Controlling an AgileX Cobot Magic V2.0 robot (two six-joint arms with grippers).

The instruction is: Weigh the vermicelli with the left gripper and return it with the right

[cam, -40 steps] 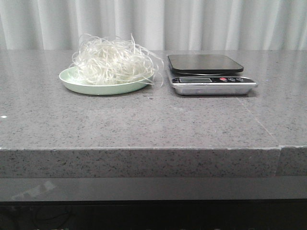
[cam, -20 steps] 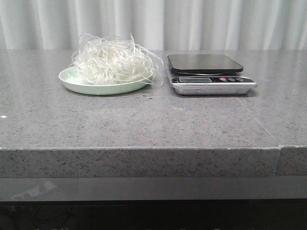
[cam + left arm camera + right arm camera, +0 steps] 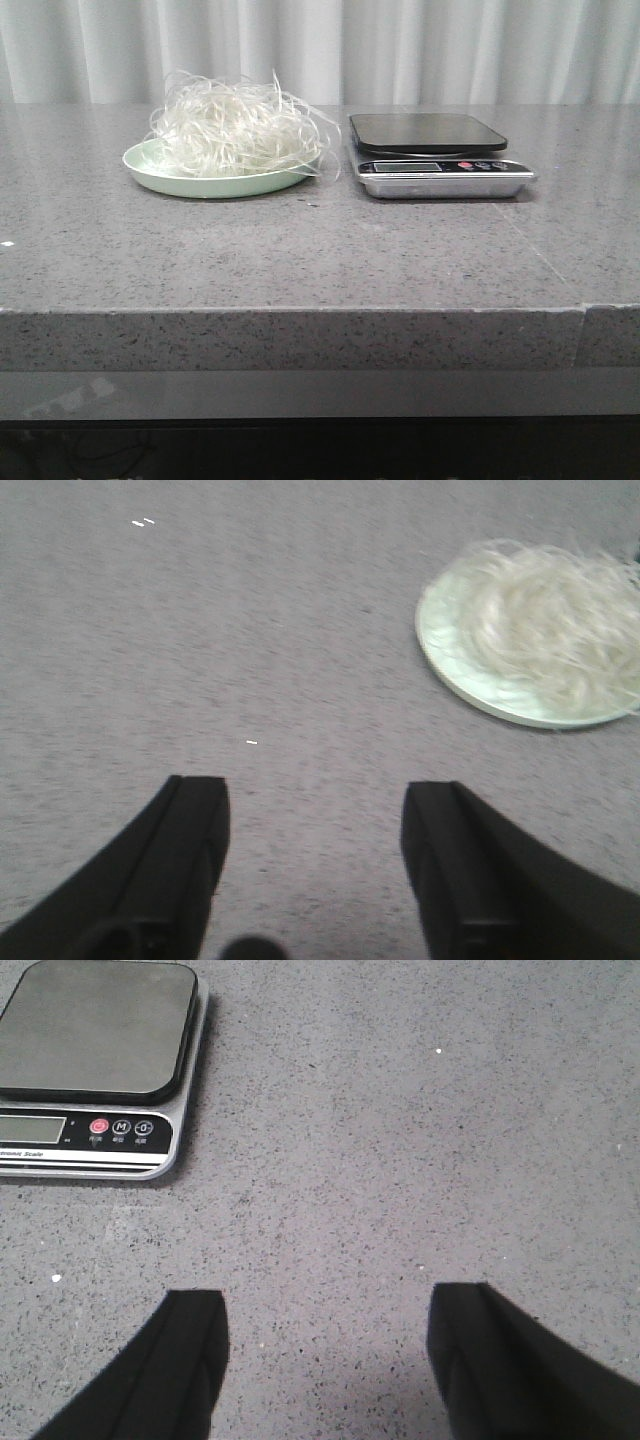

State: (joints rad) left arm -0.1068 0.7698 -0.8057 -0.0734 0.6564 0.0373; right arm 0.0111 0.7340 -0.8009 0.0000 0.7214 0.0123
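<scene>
One vermicelli (image 3: 238, 128) heap, round, no clear long axis, on plate (image 3: 150, 170)

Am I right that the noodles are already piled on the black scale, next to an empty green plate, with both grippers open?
Not quite. The vermicelli lies on the green plate, and the scale beside it is bare, as the front view shows. The left gripper and right gripper are indeed open.

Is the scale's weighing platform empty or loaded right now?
Empty. The scale shows a bare dark platform in front and right wrist views; the vermicelli sits piled on the green plate beside it.
</scene>
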